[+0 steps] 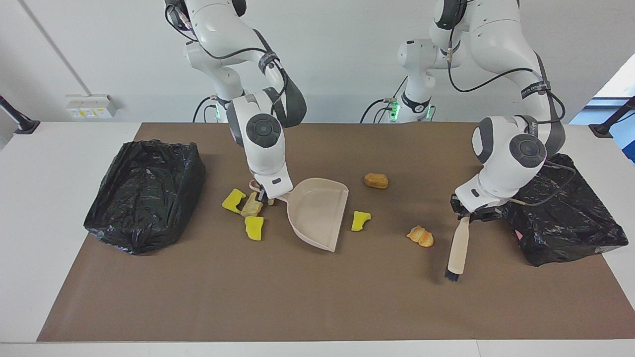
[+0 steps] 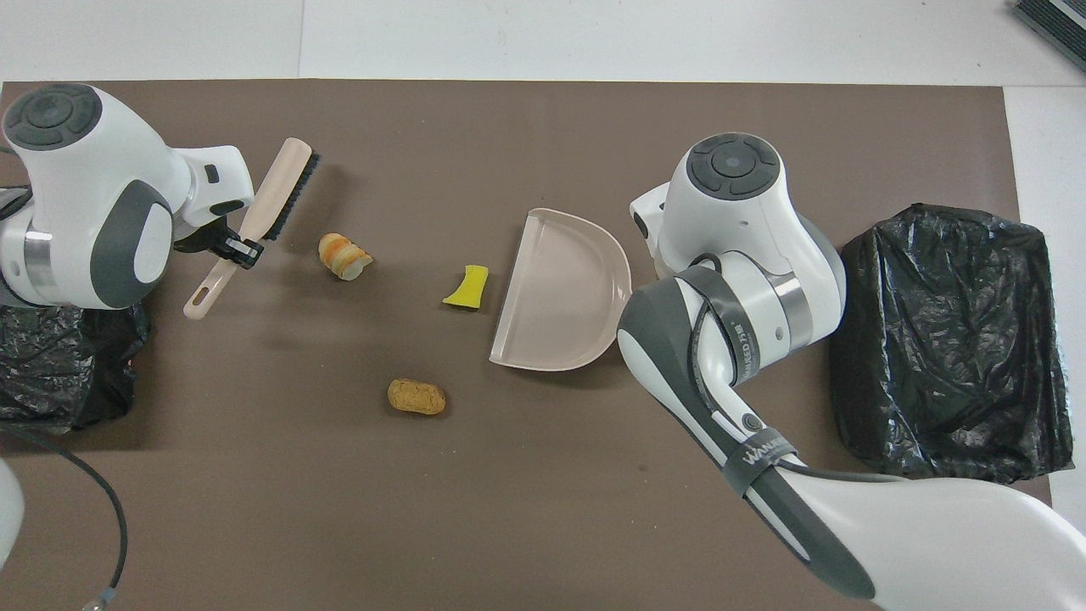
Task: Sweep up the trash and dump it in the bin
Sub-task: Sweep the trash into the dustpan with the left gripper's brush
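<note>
The left gripper (image 1: 470,214) is clamped on the handle of the beige brush (image 1: 457,250), which hangs bristles-down over the brown mat (image 1: 317,307) just beside the black-bagged bin (image 1: 560,208) at the left arm's end. The right gripper (image 1: 265,194) is clamped on the handle of the beige dustpan (image 1: 317,210), its mouth turned toward the brush. Between brush and pan lie an orange-brown bread piece (image 1: 420,236) and a yellow sponge chunk (image 1: 360,220); a tan lump (image 1: 376,180) sits nearer the robots. By the pan's handle cluster two more yellow chunks (image 1: 233,200) (image 1: 254,227) and a beige piece (image 1: 252,205). A second bagged bin (image 1: 146,196) sits at the right arm's end.
</note>
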